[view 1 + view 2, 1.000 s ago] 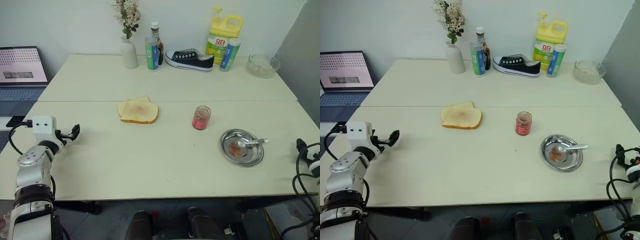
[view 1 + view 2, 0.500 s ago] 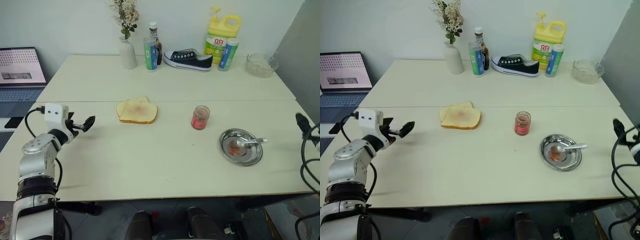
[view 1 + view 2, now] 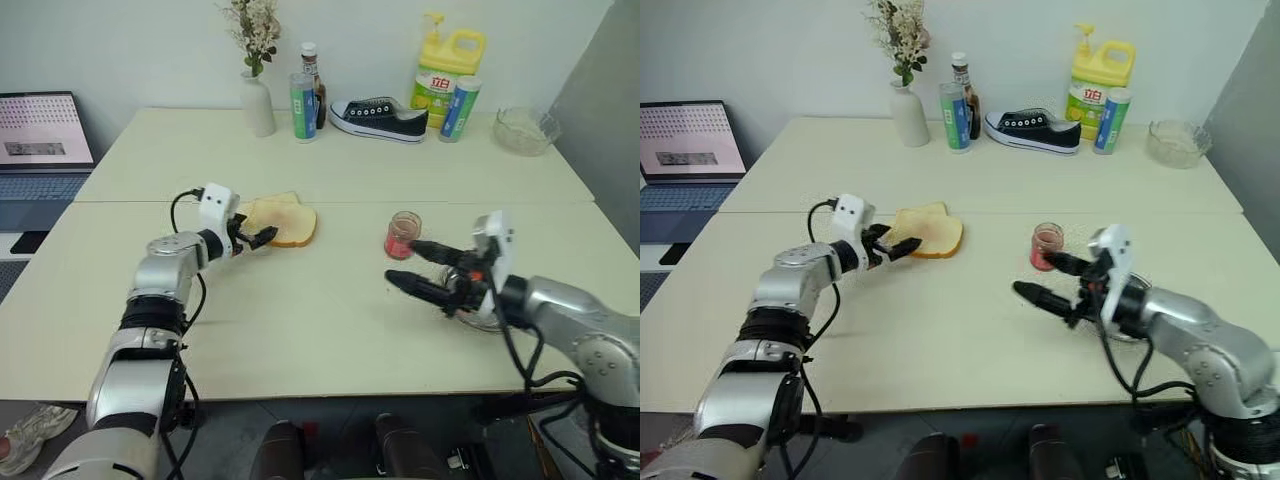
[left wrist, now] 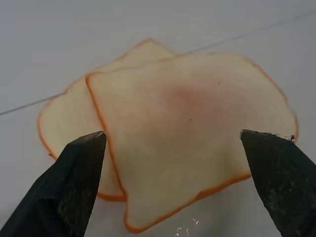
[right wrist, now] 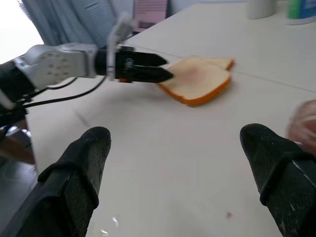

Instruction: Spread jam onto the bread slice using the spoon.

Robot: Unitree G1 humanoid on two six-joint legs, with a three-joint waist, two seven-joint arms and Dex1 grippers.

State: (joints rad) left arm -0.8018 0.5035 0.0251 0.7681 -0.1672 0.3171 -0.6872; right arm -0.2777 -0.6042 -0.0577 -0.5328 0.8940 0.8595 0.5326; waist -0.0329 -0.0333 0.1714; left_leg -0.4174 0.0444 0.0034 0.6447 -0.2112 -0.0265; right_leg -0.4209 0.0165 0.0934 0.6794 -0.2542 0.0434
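Now open jaws beside bread slice (image 4: 192, 143)

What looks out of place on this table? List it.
A black sneaker lies at the table's far edge, among the bottles and beside the yellow detergent jug: odd next to food. The bread slice lies askew, overlapping a plainer slice.

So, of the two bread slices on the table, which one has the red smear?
The upper bread slice, lying partly over the plainer slice, has a pinkish-red smear in its centre; the lower one shows none.
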